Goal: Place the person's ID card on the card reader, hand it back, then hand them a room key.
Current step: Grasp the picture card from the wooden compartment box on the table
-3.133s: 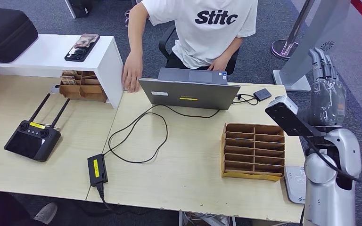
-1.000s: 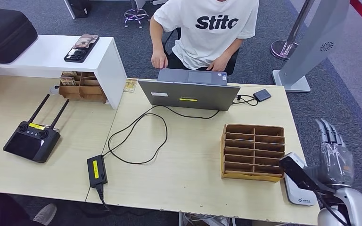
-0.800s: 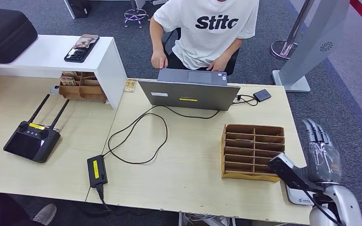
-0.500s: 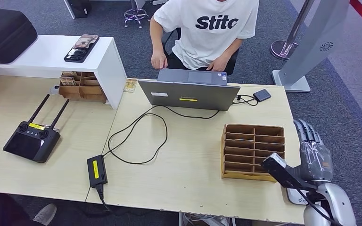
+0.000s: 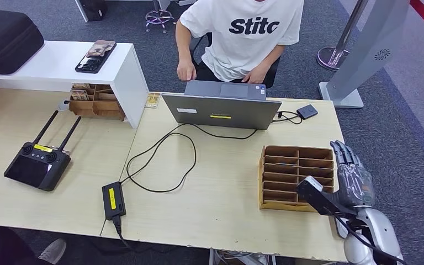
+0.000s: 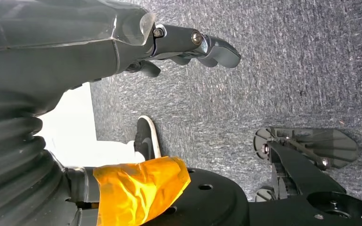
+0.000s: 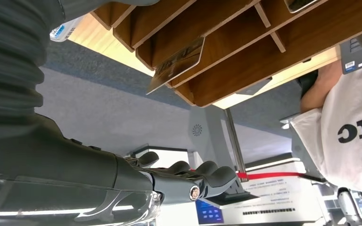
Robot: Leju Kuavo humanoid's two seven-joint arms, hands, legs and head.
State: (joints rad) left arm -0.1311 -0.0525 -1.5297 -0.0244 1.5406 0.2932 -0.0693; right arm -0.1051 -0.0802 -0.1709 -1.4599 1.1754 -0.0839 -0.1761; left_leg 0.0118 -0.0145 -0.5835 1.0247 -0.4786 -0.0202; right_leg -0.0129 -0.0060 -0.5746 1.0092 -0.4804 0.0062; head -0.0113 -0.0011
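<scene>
While my right hand [image 5: 354,179] hovers beside the wooden card organizer [image 5: 295,177] on the counter [image 5: 221,187], fingers apart and empty, I judge I'm fetching the room key [image 7: 176,64] protruding from a slot; next, line up and pinch it.

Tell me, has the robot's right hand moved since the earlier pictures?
Yes. The right hand was raised near the grey stand earlier, then dropped beside the table's right edge. It has since come toward the wooden card rack, and its fingers are now beside the rack's right side.
</scene>
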